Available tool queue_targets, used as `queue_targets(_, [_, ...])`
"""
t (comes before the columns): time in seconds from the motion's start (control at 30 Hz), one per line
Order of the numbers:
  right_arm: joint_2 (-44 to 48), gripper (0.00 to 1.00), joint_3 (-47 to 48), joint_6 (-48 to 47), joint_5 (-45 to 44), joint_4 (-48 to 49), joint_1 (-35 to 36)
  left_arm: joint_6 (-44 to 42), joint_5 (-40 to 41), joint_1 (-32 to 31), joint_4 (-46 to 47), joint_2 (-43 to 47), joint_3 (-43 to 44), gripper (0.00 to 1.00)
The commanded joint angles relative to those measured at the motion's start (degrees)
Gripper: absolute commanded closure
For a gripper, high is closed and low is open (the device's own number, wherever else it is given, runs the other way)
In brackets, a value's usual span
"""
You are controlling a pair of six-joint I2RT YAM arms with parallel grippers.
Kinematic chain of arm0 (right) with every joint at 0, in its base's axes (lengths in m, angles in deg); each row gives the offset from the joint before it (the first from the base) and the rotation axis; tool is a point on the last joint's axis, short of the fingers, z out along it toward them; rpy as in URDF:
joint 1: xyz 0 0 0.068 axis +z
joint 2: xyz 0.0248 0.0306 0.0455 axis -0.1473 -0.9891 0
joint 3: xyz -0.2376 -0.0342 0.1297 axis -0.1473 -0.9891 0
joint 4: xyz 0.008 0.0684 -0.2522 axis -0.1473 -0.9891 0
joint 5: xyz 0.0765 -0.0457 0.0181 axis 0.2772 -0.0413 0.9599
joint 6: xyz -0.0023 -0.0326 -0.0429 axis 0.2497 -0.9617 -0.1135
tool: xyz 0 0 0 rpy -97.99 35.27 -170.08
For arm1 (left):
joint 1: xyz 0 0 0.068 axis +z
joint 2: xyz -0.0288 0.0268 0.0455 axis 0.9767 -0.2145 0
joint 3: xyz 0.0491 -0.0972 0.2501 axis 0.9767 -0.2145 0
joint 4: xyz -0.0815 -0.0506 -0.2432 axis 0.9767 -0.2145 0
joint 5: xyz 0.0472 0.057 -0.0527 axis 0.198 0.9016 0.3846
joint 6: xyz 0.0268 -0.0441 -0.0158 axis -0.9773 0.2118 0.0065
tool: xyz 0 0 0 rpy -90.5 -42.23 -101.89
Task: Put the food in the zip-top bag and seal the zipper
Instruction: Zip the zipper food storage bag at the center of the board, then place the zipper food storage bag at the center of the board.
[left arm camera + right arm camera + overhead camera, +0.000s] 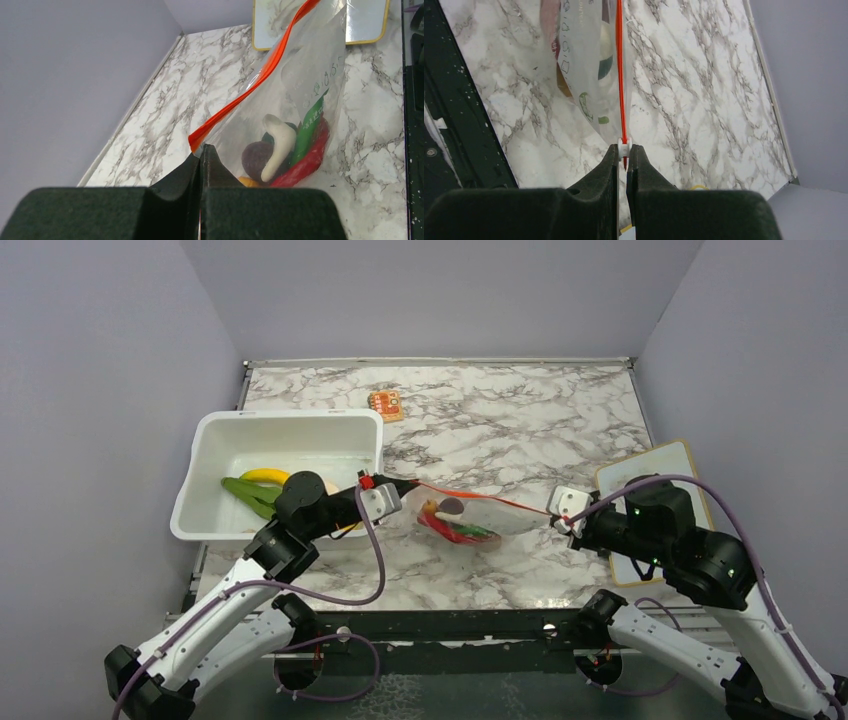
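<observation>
The clear zip-top bag [480, 515] hangs stretched between both grippers above the marble table. Food sits in its bottom [458, 525]: a red chilli [305, 162], a green chilli [307, 130], a white piece [280, 145] and a dark round lump [255, 157]. The orange-red zipper [470, 494] runs taut along the top edge. My left gripper [201, 150] is shut on the bag's left corner, just under the zipper [270, 65] end. My right gripper [624, 150] is shut on the white tab [624, 145] at the zipper's [620, 75] right end.
A white tub [290, 420] stands at the left, holding a yellow banana [262, 476] and green chillies [250, 495]. A small orange item [385, 403] lies at the back. A yellow-rimmed board [655, 465] lies under the right arm.
</observation>
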Motion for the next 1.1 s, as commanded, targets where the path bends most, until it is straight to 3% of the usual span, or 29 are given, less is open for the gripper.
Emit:
queue_targets(0.0, [-0.41, 0.99, -1.35, 1.64, 4.01, -2.37, -0.61, 1.42, 0.61, 1.81, 1.85, -0.80, 0.58, 0.99])
queue_targets(0.27, [-5.30, 0.99, -5.07, 7.56, 7.76, 6.41, -0.60, 1.91, -0.59, 1.78, -1.26, -1.46, 0.81, 0.70])
queue_targets(0.5, [-10.92, 0.93, -7.75, 11.89, -3.40, 12.26, -0.60, 3.00, -3.07, 1.82, -2.71, -2.58, 2.77, 0.45])
queue_targets(0.83, [-19.40, 0.98, -8.09, 21.56, -17.62, 18.55, -0.75, 10.92, 4.17, 1.82, -2.40, -3.02, 5.01, 0.14])
queue_targets(0.9, [-20.90, 0.98, -8.65, 22.98, -21.10, 19.38, -1.45, 12.55, 6.11, 1.82, -3.65, -3.19, 5.99, 0.02])
queue_targets(1.07, [-22.69, 0.96, -9.25, 23.17, -21.03, 22.16, -9.06, 20.23, 12.49, 1.81, -6.20, -3.44, 7.88, 0.01])
